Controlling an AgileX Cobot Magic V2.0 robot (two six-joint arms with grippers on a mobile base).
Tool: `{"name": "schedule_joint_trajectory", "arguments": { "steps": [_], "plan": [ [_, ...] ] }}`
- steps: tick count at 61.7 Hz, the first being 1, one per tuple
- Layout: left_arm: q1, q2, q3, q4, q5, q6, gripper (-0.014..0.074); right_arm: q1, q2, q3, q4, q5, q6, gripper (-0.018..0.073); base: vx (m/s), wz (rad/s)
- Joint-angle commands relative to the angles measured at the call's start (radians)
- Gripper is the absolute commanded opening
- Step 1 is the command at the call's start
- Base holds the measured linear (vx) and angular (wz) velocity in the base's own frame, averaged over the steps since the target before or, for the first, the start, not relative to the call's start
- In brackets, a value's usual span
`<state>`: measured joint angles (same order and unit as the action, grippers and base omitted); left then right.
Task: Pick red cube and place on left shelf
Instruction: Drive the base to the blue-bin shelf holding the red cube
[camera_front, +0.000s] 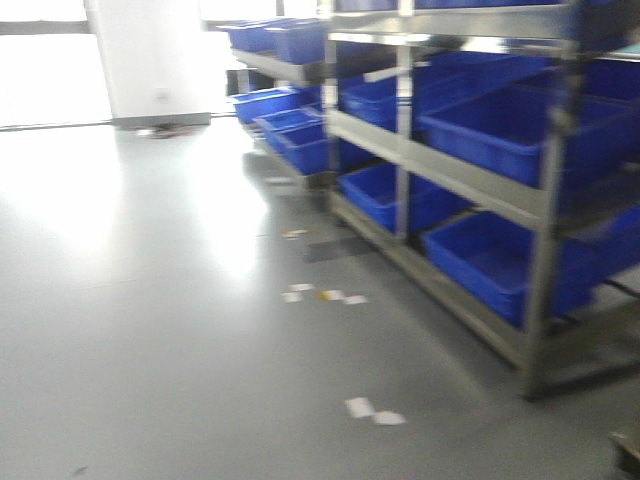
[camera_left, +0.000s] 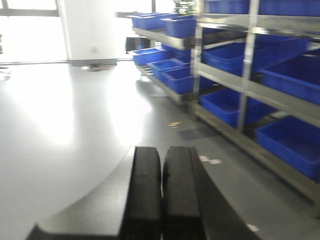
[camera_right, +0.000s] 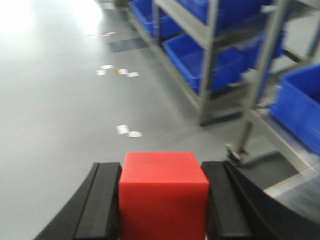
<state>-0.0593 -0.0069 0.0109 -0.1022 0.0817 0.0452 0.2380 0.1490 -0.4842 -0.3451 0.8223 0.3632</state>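
The right gripper (camera_right: 162, 200) points forward and slightly down over the grey floor (camera_right: 55, 115), its two black fingers (camera_right: 102, 200) clamped against the left and right faces of the red cube (camera_right: 162, 192), which sits squarely between them, held in the air. The left gripper (camera_left: 161, 195) also points forward, its pads (camera_left: 145, 190) pressed flat against each other.

A steel shelf rack (camera_front: 470, 185) runs along the right side, well apart from both grippers. Its tiers carry dark blue crates (camera_front: 510, 130); through the blur their insides seem to show only blue plastic. A second run of crates (camera_front: 290, 130) stands farther back.

Left of the rack's front bars the floor is broad and open, with scattered paper scraps (camera_front: 372, 410).
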Motion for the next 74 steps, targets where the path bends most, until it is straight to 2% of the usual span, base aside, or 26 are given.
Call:
{"name": "schedule_joint_trajectory", "arguments": {
  "steps": [1,26,44,74],
  "plan": [
    [-0.001,-0.014,0.024,-0.002,-0.09,-0.005,0.0102,-0.006,0.013,-0.026,-0.034,-0.074,-0.008,0.0183,-0.04,0.76],
    [-0.001,-0.014,0.024,-0.002,-0.09,-0.005,0.0102,-0.006,0.013,-0.026,-0.035,-0.073,-0.008,0.0183,0.06,0.81],
    [-0.001,-0.014,0.024,-0.002,-0.09,-0.005,0.0102,-0.006,0.013,-0.026,-0.035,-0.073,-0.008,0.0183,0.22,0.28],
    [-0.001,-0.014,0.024,-0.002,-0.09,-0.005,0.0102,-0.006,0.013,-0.026,-0.035,-0.073,-0.008,0.0183,0.41,0.04]
  ]
}}
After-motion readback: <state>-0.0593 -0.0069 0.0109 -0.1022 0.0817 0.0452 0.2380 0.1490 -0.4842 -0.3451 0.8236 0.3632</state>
